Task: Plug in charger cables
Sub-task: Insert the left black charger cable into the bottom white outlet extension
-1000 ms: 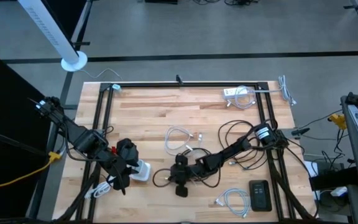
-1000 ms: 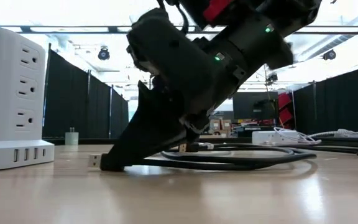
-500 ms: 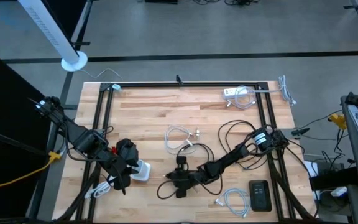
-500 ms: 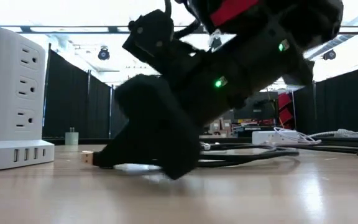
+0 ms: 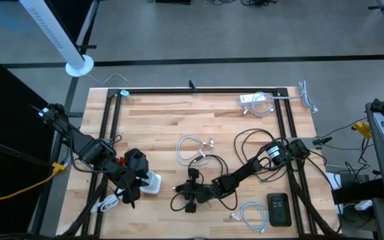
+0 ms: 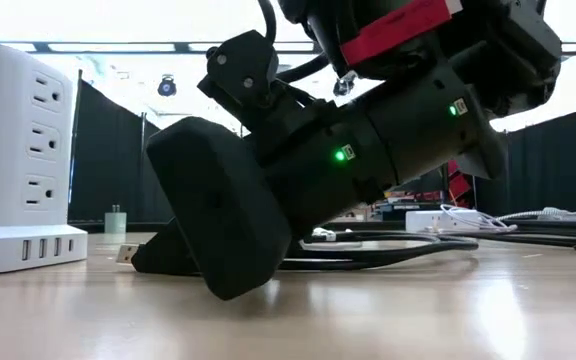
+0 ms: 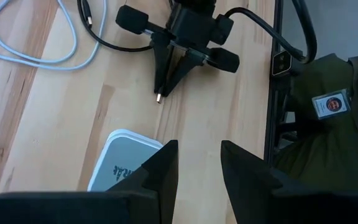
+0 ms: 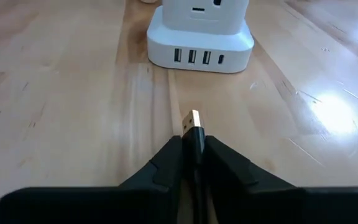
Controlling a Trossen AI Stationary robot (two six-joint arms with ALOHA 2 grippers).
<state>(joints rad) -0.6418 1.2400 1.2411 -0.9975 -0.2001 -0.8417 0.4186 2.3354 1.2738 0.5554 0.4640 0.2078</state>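
Right gripper (image 8: pixel 191 155) pinches black USB cable (image 8: pixel 193 134) behind plug, lower centre, tip facing white charging tower (image 8: pixel 199 34). Cable limp, light; plug shell rigid, best grip. Left gripper (image 7: pixel 197 165) spread, lower left.

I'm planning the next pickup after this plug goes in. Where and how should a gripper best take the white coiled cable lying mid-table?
Probably at the plug ends, which stick out of the white coiled cable toward the right arm's side. Come straight down from above: the cable lies flat on the table, and the loops are thin and floppy, while a plug gives the fingers a stiff body. Meanwhile the right gripper holds the black cable's USB plug.
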